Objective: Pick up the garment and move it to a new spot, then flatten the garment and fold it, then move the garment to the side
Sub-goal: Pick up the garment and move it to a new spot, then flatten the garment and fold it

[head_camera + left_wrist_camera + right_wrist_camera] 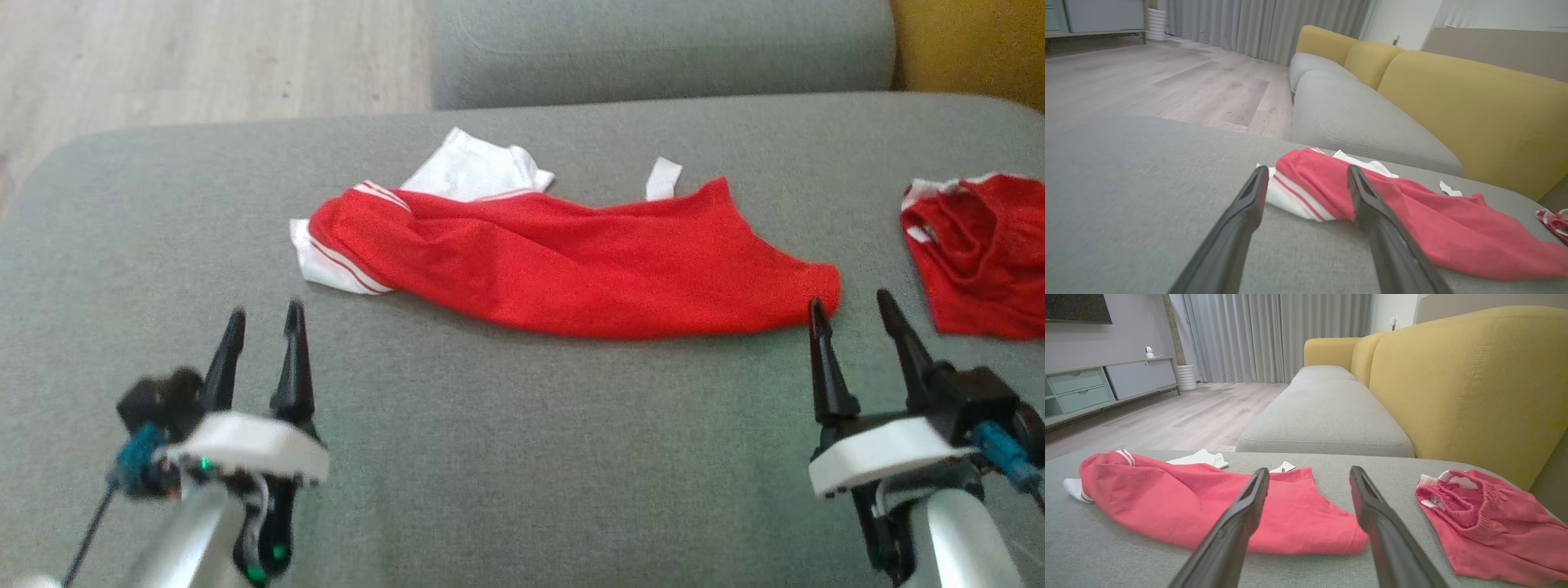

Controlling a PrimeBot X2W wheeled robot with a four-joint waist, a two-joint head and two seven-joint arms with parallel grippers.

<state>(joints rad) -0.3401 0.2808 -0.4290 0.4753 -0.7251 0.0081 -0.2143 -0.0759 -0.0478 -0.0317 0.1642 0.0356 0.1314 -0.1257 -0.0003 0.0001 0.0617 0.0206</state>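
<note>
Open, empty: left end effector [266,310], right end effector [851,300]. Red-and-white garment [571,261] just beyond both, on grey sofa cushion [490,425].

- Grey sofa seat [490,457]: broad, fabric-covered surface.
- Yellow backrest [1474,384]: rises behind the seat.
- Second red garment [980,253]: crumpled, white-trimmed, lying at the seat's right.
- Pale wooden floor [1167,81], grey curtains [1274,335], low sideboard [1106,384]: room beyond.

We count two red garments, the long garment [588,269] with white trim and the smaller garment [980,261]; two pincers, the left pincer [265,309] and the right pincer [849,299]; and two grey seat cushions, the near cushion [522,457] and the far cushion [653,49].
</note>
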